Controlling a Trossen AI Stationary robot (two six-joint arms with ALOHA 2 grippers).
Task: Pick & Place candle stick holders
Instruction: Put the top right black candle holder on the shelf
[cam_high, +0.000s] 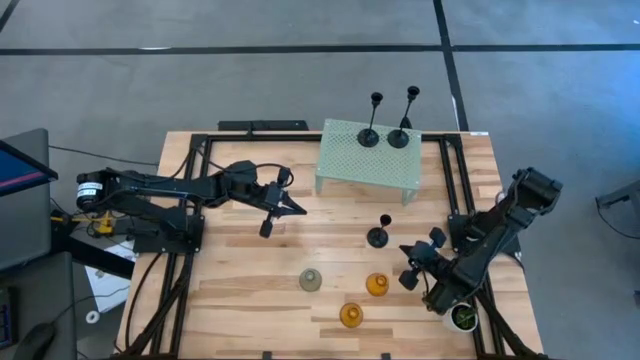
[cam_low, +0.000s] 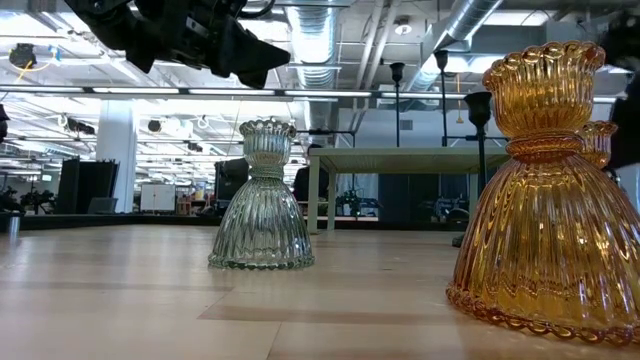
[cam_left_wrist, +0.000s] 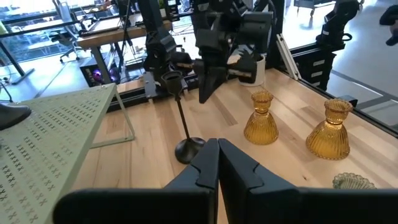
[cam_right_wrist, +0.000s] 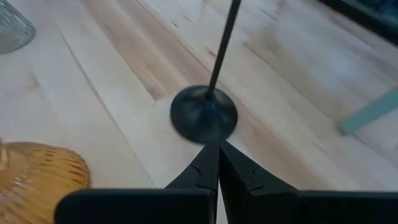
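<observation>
A black thin-stemmed holder (cam_high: 378, 235) stands on its round base on the wooden table; it also shows in the right wrist view (cam_right_wrist: 204, 115) and the left wrist view (cam_left_wrist: 186, 149). My right gripper (cam_high: 404, 251) is shut and empty just to its near right, fingertips (cam_right_wrist: 217, 152) short of the base. Two more black holders (cam_high: 371, 135) (cam_high: 400, 135) stand on a pale green perforated stand (cam_high: 368, 160). A grey-green holder (cam_high: 311, 280) and two amber ones (cam_high: 376, 285) (cam_high: 351, 315) stand near the front. My left gripper (cam_high: 298, 208) is shut and empty above the table's left middle.
A small white pot with a green plant (cam_high: 462, 318) stands at the near right, beside my right arm. Black frame rails (cam_high: 450, 180) run along the table's sides. Bare wood (cam_high: 240, 290) lies at the near left.
</observation>
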